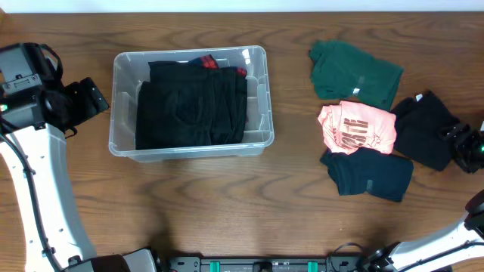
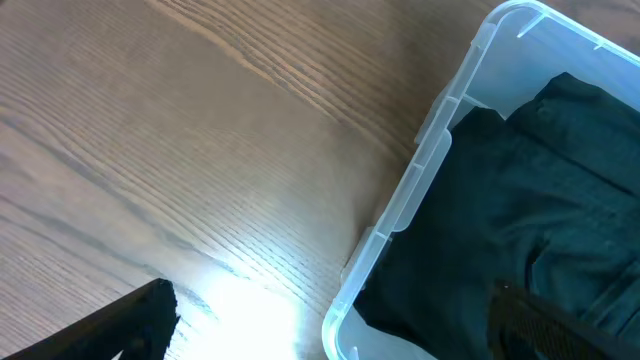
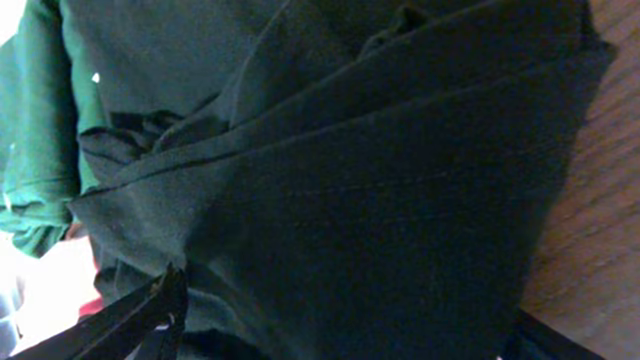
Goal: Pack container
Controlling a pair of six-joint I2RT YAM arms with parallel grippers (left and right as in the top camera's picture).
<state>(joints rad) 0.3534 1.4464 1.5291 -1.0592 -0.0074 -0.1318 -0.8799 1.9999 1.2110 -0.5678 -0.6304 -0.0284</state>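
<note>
**Overhead and wrist views.** The container [image 1: 117, 143] stands on the wooden table [image 1: 227, 211]. We see a folded black garment [image 1: 189, 106] filling most of its floor, with a red-patterned piece [image 1: 208, 63] showing at the far wall.

The left gripper [image 2: 332, 300] hangs just beside the container's left wall, over its rim and the bare wood. Its jaws are spread wide and hold nothing.

Well to the right of the container lie four loose garments:
- a green one [image 1: 355, 69];
- a pink one [image 1: 357, 127];
- a dark blue-green one [image 1: 369, 172];
- a black one [image 1: 425, 128], farthest from the container.

The right gripper [image 3: 345, 315] sits over this black garment, jaws apart. The pink and green pieces lie between it and the container.
</note>
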